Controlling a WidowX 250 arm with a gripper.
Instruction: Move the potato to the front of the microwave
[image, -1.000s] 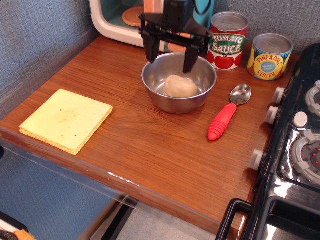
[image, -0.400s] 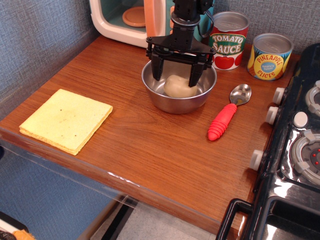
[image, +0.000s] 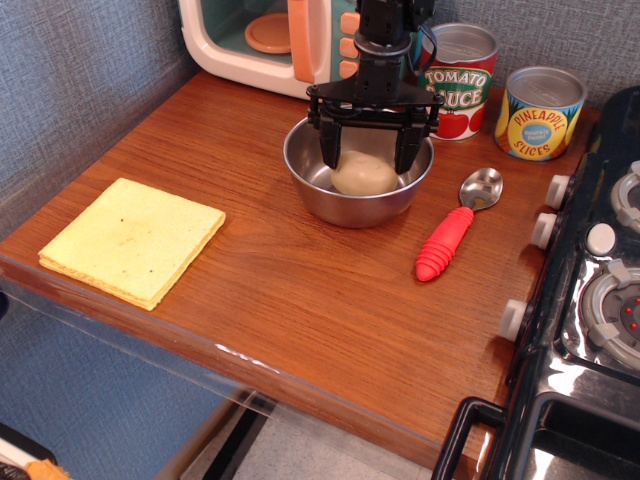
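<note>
The pale beige potato (image: 364, 176) lies inside a steel bowl (image: 345, 203) near the back middle of the wooden counter. My black gripper (image: 367, 160) hangs straight down into the bowl, open, with one finger on each side of the potato's upper part. I cannot tell whether the fingers touch it. The teal and cream microwave (image: 262, 38) with its peach-orange handle stands at the back left, just behind the bowl, partly hidden by my arm.
A tomato sauce can (image: 458, 66) and a pineapple slices can (image: 540, 112) stand at the back right. A red-handled spoon (image: 455, 233) lies right of the bowl. A yellow sponge cloth (image: 133, 239) lies front left. A black stove (image: 592, 290) borders the right edge.
My gripper has come down into the bowl and shifted a little right, so its open fingers now straddle the potato. The potato and bowl have stayed in place.
</note>
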